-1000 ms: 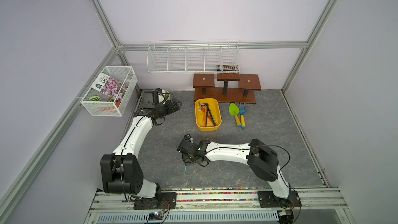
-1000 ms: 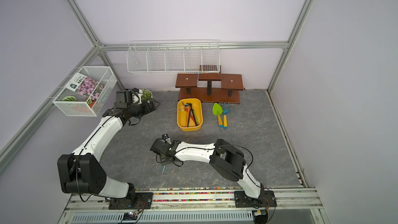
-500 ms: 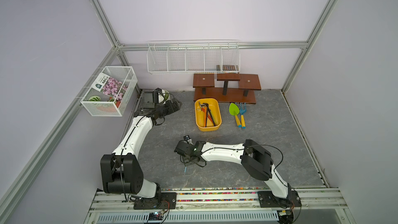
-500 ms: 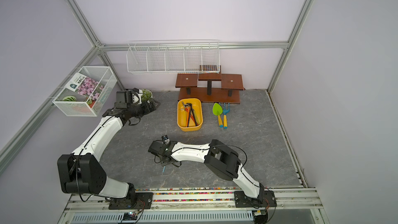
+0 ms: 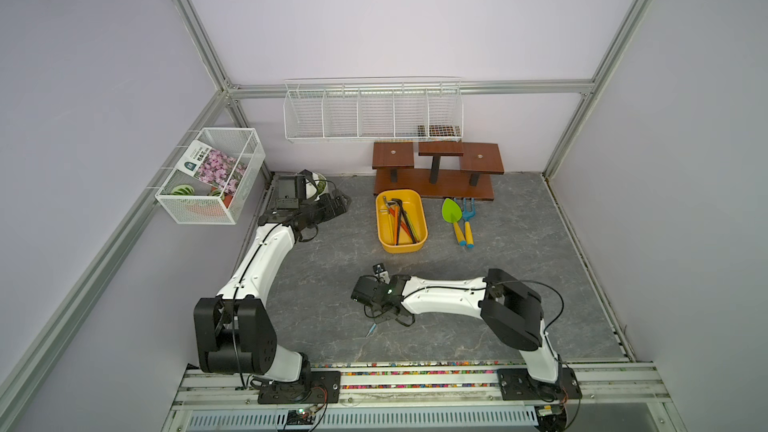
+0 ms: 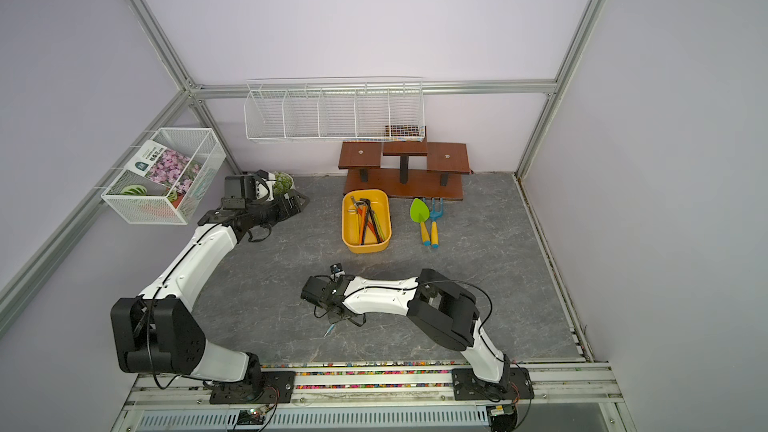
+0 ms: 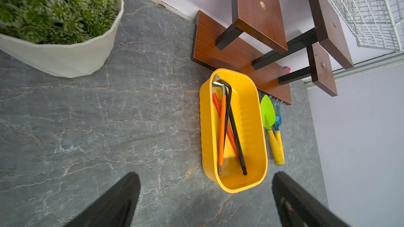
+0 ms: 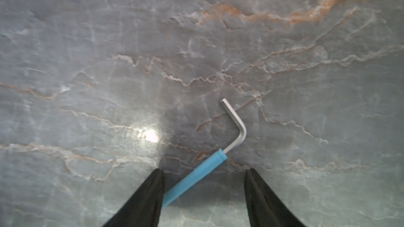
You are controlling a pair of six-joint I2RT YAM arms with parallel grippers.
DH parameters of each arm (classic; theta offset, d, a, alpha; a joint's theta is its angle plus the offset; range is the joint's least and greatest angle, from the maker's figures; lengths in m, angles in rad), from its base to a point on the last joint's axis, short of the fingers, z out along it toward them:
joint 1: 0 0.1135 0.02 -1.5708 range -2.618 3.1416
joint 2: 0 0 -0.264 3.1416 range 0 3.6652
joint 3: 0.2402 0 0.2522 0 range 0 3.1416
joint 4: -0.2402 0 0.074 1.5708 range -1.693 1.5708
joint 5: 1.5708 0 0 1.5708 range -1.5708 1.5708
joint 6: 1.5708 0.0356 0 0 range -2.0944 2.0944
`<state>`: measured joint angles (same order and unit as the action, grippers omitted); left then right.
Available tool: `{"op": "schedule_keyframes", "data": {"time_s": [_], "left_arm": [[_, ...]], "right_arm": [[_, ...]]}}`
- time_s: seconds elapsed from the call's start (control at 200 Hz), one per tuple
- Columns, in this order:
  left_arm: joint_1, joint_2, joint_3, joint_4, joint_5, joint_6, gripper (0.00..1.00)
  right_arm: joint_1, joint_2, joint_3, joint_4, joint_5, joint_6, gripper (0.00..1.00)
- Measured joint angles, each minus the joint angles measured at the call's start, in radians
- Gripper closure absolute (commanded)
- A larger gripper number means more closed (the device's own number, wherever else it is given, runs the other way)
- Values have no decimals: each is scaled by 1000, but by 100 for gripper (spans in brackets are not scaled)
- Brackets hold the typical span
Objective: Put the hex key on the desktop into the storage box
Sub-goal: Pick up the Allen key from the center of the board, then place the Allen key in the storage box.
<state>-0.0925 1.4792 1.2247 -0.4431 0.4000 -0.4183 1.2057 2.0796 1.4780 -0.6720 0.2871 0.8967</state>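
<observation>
Hex key [image 8: 194, 176] lies flat on your counter [image 8: 87, 40], jaws of your right gripper [image 8: 203, 170] parted either side, not clamped. Your left gripper [image 7: 205, 174] stands wide, holding nothing.

Left tool [image 7: 205, 174], right tool [image 8: 204, 169] (both) spread

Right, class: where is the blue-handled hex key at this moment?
In both top views the hex key lies on the desktop, front middle, under the open right gripper.
</observation>
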Motion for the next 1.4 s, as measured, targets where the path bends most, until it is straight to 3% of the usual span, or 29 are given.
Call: {"op": "schedule_keyframes", "data": {"time_s": [0.25,0.585,0.71,0.83,0.959,1.114,1.399], "left_arm": [[0,0,0,0,-4,5,1],[-1,0,0,-1,-4,5,1],[-1,0,0,-1,-4,5,1],[-1,0,0,-1,-4,5,1],[-2,0,0,-2,-10,8,1],[-3,0,0,-3,-11,9,1],[-14,0,-2,-1,-24,13,1]], "right_arm": [[0,50,86,20,-24,-3,38],[1,64,81,36,-11,5,43],[1,63,74,44,0,8,55],[1,66,74,50,14,19,79],[0,68,74,52,26,20,93],[1,59,63,63,38,14,100],[-72,-59,3,34,38,-79,100]]}}
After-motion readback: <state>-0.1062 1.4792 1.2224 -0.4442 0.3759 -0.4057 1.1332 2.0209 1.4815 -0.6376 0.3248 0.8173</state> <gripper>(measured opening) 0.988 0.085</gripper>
